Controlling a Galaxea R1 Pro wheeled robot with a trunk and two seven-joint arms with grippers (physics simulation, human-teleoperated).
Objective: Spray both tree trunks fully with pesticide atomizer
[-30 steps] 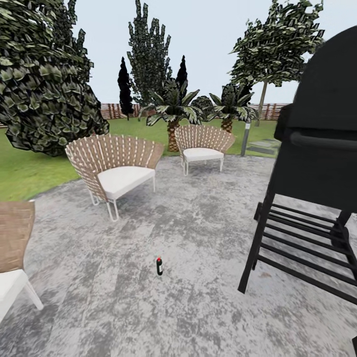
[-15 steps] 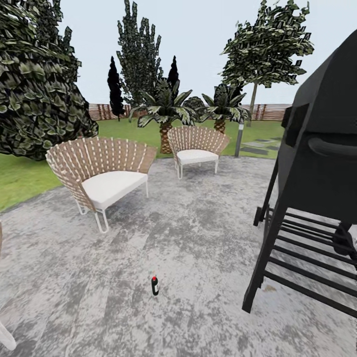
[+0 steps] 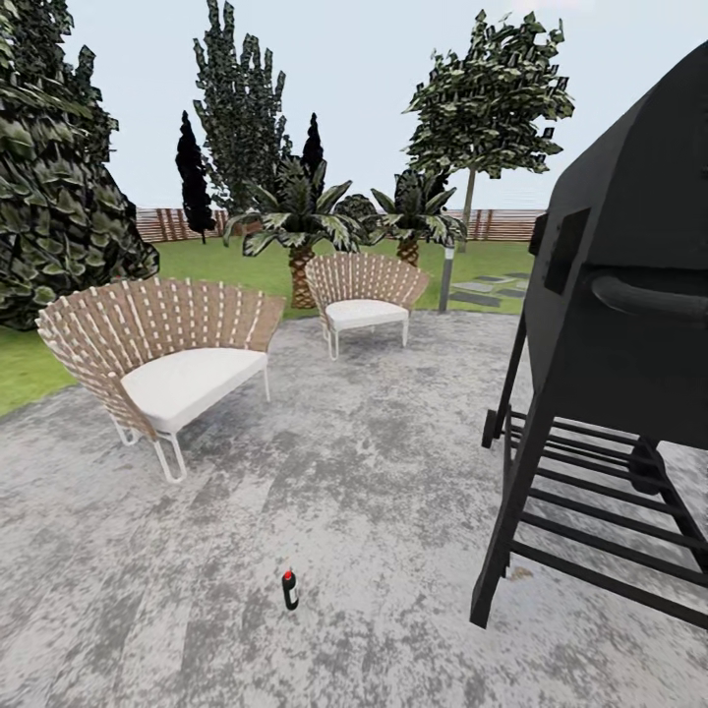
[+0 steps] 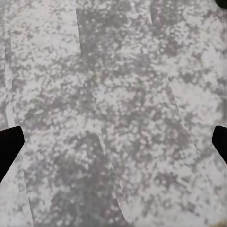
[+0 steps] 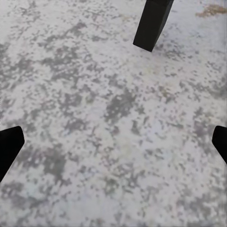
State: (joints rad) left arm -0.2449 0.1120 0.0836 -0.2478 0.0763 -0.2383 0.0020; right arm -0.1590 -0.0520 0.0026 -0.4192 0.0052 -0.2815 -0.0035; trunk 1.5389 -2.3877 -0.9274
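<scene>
The pesticide atomizer (image 3: 289,589) stands upright on the grey mottled patio paving (image 3: 374,472), in open floor low in the head view, with nothing touching it. It is a small dark bottle with a red cap, well apart from the black grill stand (image 3: 600,413) to its right and from the nearer woven chair (image 3: 162,344) to its left. This free position leaves room for a gripper to come down from above or from the side without fouling the furniture.

The left gripper (image 4: 113,146) points down at bare paving; the dark fingertips (image 4: 9,146) sit at opposite edges of the left wrist view, so the jaws are spread wide and carry nothing. The right gripper (image 5: 113,146) is in the same condition, its fingertips (image 5: 9,146) far apart over the paving, with a black grill leg (image 5: 152,23) resting on the floor ahead of it. Both tools appear to be held low and open in readiness for a pick, since no grasp is yet made.

One broad-crowned tree (image 3: 487,98) with a thin pale trunk (image 3: 466,211) rises beyond the lawn (image 3: 246,261), near the slatted fence (image 3: 511,224). The palms (image 3: 295,221) and a second chair (image 3: 362,290) lie between it and the patio. The pick-up step is judged not yet done, and the spraying remains ahead.
</scene>
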